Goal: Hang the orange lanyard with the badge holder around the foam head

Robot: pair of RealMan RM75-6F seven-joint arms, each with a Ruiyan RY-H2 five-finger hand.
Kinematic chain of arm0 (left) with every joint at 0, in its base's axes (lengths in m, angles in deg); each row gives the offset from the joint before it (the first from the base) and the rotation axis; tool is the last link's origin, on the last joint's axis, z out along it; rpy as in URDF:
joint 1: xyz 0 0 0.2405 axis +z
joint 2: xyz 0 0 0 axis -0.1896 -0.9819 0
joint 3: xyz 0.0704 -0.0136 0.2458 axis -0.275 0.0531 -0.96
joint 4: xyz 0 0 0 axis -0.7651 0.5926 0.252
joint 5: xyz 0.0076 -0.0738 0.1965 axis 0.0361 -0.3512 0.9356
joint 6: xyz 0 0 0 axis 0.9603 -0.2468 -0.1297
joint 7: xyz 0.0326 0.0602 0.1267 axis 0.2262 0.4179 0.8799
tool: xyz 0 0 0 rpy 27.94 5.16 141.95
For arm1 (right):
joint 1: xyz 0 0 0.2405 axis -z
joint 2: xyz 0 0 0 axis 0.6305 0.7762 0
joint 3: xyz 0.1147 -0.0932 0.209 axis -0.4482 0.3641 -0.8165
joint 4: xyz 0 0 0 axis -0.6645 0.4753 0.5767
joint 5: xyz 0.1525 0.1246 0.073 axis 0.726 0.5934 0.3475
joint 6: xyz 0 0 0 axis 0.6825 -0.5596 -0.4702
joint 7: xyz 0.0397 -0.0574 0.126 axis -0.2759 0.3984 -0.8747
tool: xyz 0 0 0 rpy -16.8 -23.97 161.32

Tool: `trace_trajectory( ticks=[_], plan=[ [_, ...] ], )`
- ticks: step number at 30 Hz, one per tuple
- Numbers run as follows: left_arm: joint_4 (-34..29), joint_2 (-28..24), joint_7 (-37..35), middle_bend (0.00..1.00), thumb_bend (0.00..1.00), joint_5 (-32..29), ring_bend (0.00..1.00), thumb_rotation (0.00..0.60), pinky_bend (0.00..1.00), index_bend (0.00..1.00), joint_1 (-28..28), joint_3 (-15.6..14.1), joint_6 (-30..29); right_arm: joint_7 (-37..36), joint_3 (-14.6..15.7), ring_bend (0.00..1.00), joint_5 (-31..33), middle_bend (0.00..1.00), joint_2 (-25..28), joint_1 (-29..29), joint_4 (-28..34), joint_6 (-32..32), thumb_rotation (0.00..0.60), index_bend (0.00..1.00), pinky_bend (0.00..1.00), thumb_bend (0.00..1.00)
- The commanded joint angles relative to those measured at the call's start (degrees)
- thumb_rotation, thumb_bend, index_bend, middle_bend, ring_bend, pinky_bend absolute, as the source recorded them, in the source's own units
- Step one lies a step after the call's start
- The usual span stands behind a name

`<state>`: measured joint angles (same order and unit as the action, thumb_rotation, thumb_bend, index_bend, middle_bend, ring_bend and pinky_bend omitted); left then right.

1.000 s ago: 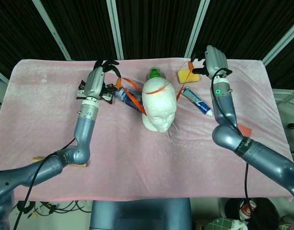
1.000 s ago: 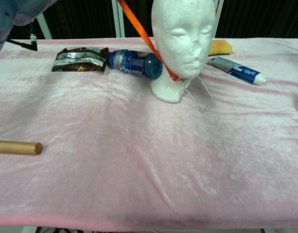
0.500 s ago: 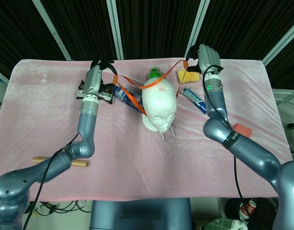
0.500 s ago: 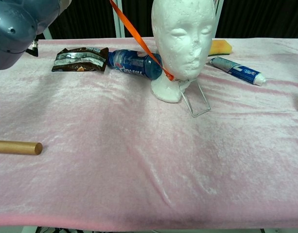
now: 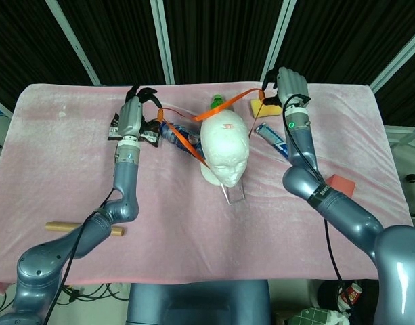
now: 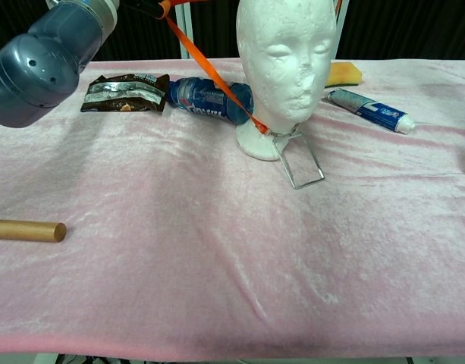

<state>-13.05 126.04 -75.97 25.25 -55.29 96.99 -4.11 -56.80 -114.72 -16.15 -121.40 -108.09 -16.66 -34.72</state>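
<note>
head view shows the orange lanyard (image 5: pixel 187 139) stretched as a loop over the foam head (image 5: pixel 225 150), one run going from the left hand (image 5: pixel 131 116), which grasps the strap beside the head, down to the neck, the other arching over the crown to the right hand (image 5: pixel 289 86), which appears to pinch the strap's far end behind the head, though the grip itself is too small to be sure. the clear badge holder (image 6: pixel 296 158) lies on the pink cloth (image 6: pixel 217 265) just in front of the foam head's base, clipped to the strap at the neck. the loop looks caught on top of the head rather than around it, so the step in hand seems to be clearing the back of the skull. to do it well, both hands should keep the loop wide and taut, carry it behind the head together, then lower evenly; a lopsided pull could tip the light foam head toward the blue bottle (image 6: pixel 209 98) lying just beside it.
</note>
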Motion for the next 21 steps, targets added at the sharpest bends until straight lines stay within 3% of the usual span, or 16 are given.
trace_trajectory(
  ticks=[1, 9, 11, 12, 14, 17, 21],
  plan=[
    [4.22, 2.09, -1.47, 0.26, 0.45, 0.08, 0.00, 0.600, 0.01, 0.62, -1.01, 0.37, 1.23, 0.35, 0.36, 0.43, -0.13, 0.33, -0.94, -0.18, -1.37, -0.65, 0.600, 0.89, 0.46, 0.57],
    [10.25, 4.32, -2.42, 0.26, 0.44, 0.34, 0.00, 0.600, 0.01, 0.61, -1.64, 0.17, 3.68, 0.74, 1.12, 0.43, -0.19, 0.33, -2.69, -0.06, -3.99, -2.57, 0.600, 0.89, 0.46, 0.57],
    [11.71, 4.90, -2.46, 0.24, 0.40, 0.77, 0.00, 0.600, 0.00, 0.58, -1.78, -0.23, 4.36, 0.81, 1.31, 0.43, -0.24, 0.33, -3.12, -0.03, -4.68, -3.21, 0.600, 0.86, 0.45, 0.51],
    [12.19, 5.09, -2.40, 0.23, 0.37, 1.01, 0.00, 0.600, 0.00, 0.55, -1.80, -0.51, 4.96, 0.83, 1.37, 0.42, -0.31, 0.32, -3.26, -0.03, -4.92, -3.47, 0.600, 0.81, 0.44, 0.47],
    [12.65, 5.29, -2.22, 0.17, 0.24, 1.32, 0.00, 0.600, 0.00, 0.40, -1.76, -0.90, 5.83, 1.15, 1.72, 0.38, -0.51, 0.25, -3.31, 0.02, -5.09, -4.13, 0.600, 0.54, 0.40, 0.29],
    [12.81, 4.94, -1.16, 0.10, 0.12, 2.20, 0.00, 0.600, 0.00, 0.20, -1.66, -2.14, 8.93, 2.64, 2.91, 0.33, 0.00, 0.17, -2.43, 0.31, -4.40, -6.91, 0.600, 0.27, 0.33, 0.13],
    [10.64, 3.32, -0.43, 0.06, 0.07, 2.95, 0.00, 0.600, 0.00, 0.14, -1.58, -2.60, 10.58, 3.88, 3.51, 0.32, 1.68, 0.15, -0.67, 0.42, -2.80, -8.40, 0.600, 0.20, 0.32, 0.09]
  ],
)
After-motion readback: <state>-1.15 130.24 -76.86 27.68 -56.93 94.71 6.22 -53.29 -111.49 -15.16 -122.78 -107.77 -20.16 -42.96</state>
